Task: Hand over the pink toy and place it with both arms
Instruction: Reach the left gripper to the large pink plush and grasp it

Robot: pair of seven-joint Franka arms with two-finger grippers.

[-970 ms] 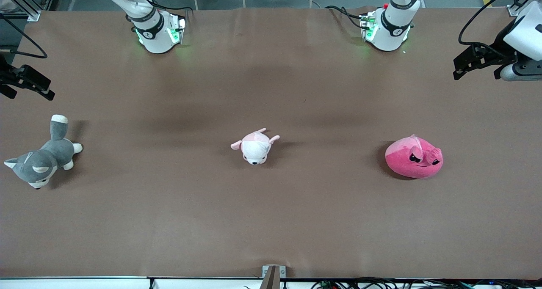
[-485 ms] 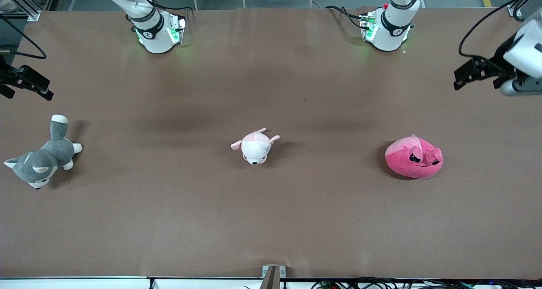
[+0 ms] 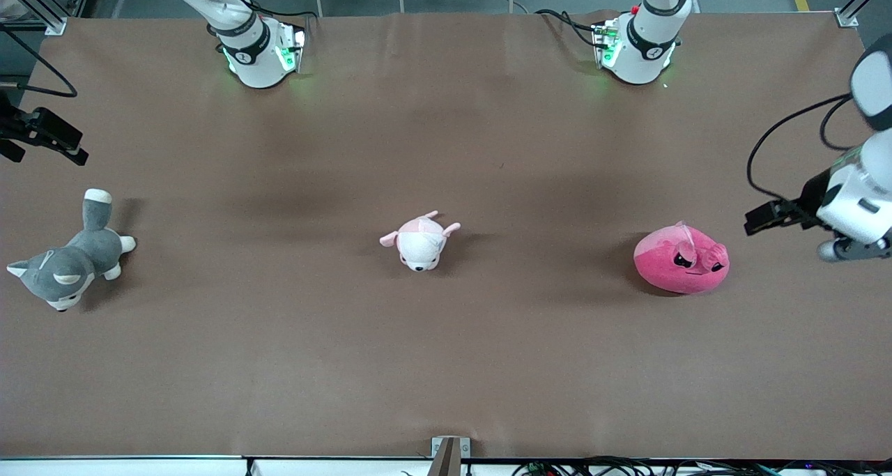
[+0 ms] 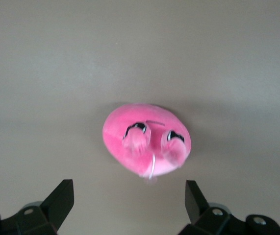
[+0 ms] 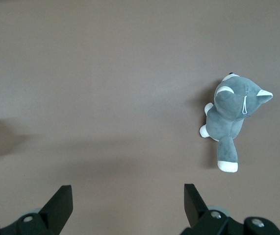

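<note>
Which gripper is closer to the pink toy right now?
Left. The left gripper hangs open high above the table, still short of the pink toy, toward its own end of the table; the right gripper, open, waits above the grey dog.

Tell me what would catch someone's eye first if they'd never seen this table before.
The hot-pink toy with its angry black eyes stands out, lying toward the left arm's end of the brown table. The left gripper, open, hangs high above the table, still short of it. A white-and-pink plush animal lies mid-table, and a grey-and-white plush dog lies at the right arm's end, where the right gripper waits, open.
</note>
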